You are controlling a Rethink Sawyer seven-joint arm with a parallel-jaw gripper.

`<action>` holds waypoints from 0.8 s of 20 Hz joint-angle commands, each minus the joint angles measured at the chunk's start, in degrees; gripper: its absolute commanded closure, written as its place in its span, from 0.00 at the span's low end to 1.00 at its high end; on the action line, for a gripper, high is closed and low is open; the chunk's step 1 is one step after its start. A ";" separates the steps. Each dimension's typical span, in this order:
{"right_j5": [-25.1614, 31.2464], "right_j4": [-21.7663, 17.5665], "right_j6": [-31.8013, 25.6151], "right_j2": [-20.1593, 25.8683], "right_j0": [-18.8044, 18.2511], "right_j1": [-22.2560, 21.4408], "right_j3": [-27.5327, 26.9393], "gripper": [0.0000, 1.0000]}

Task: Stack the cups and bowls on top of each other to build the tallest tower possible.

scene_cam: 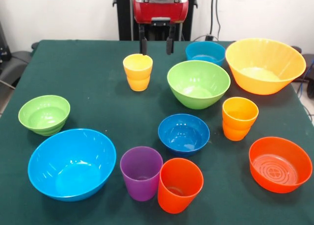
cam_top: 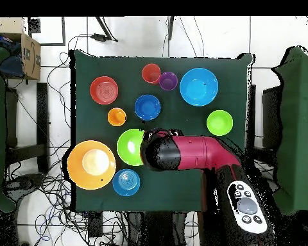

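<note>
At top centre, gripper (scene_cam: 156, 44): jaws parted, nothing held.
Yellow cup (scene_cam: 138, 71): just below-left of the fingers — the likely base.
Advice: centre over the rim before descending.
Tower: not started; bowls and cups stand scattered apart.

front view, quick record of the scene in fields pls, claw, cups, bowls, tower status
claw: open, hanging above and just in front of the yellow cup, holding nothing
cups: yellow cup, orange cup, purple cup, red-orange cup, all upright
touching: purple cup and red-orange cup stand side by side
bowls: seven, all upright, none nested
largest bowl: orange-yellow bowl
tower: not started
surface: green tablecloth
</note>
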 commanded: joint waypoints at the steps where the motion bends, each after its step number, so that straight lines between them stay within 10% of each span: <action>1: 13.88 -0.64 1.13 -1.45 2.51 0.31 -4.47 0.00; 16: 23.87 -1.61 -2.93 3.13 3.98 10.78 -25.79 0.00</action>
